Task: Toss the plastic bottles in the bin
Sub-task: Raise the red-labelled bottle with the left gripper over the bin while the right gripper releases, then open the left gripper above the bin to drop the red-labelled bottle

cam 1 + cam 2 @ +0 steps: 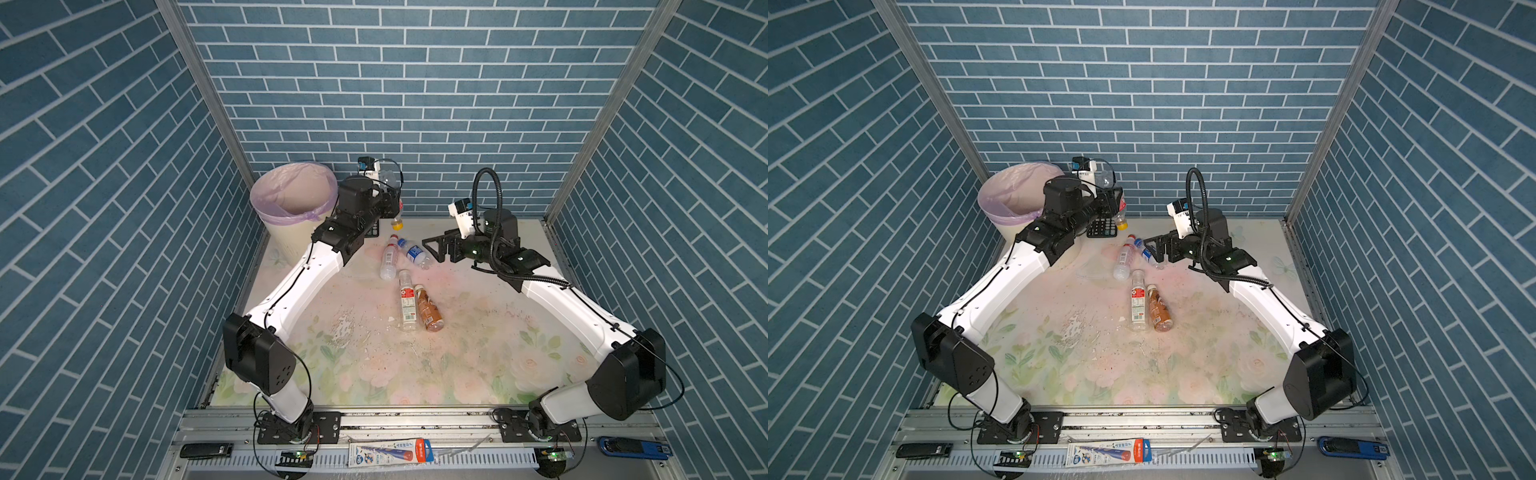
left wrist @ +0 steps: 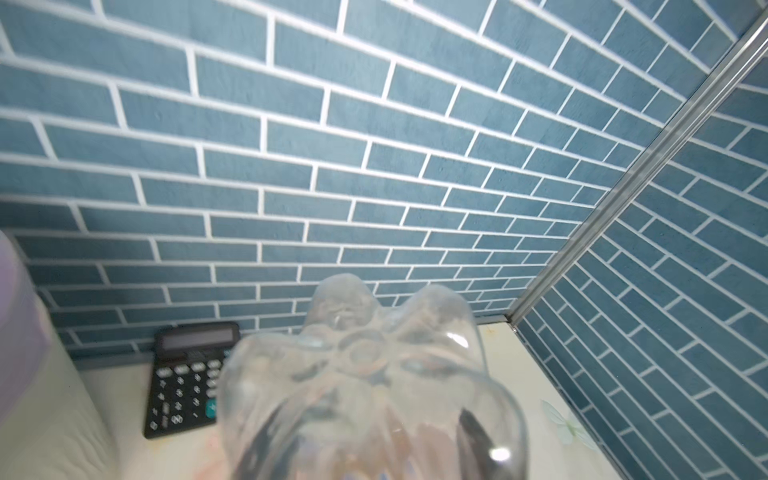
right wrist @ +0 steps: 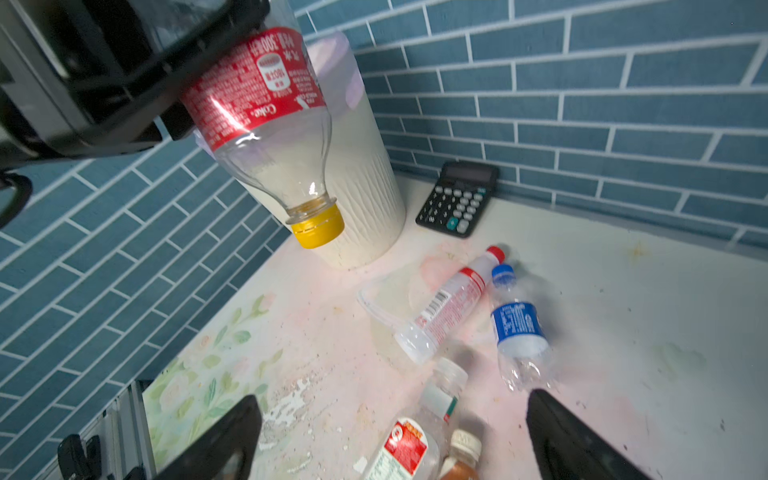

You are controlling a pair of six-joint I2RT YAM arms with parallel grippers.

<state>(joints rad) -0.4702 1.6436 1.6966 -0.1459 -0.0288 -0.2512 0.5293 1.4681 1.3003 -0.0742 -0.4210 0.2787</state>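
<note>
Task partway, I'd judge. Left gripper (image 1: 390, 201) is clamped on a cola bottle (image 3: 266, 124) w/ red label & yellow cap. It's held cap-down, off the table, just beside the bin (image 1: 286, 216), apparently not over its mouth yet. The bin stands in the far-left corner in both top views, lilac liner over the rim. Its contents can't be made out, so no. already dumped = unknown.

Right gripper (image 1: 430, 250) has jaws wide apart, nothing in them, well above the table & over toward the blue-label bottle (image 1: 415, 252). Four bottles lie on the table:
- the blue-label one
- a red-cap bottle (image 1: 389, 259) close beside it
- a clear red/white-label bottle (image 1: 407, 303) & an amber bottle (image 1: 428, 311), side by side nearer the robot

Calculator (image 1: 1102, 227) sits by the back wall, not part of the job.

Left to do: drop the held one in, then 4 more pickups; blue-label prob. next.
</note>
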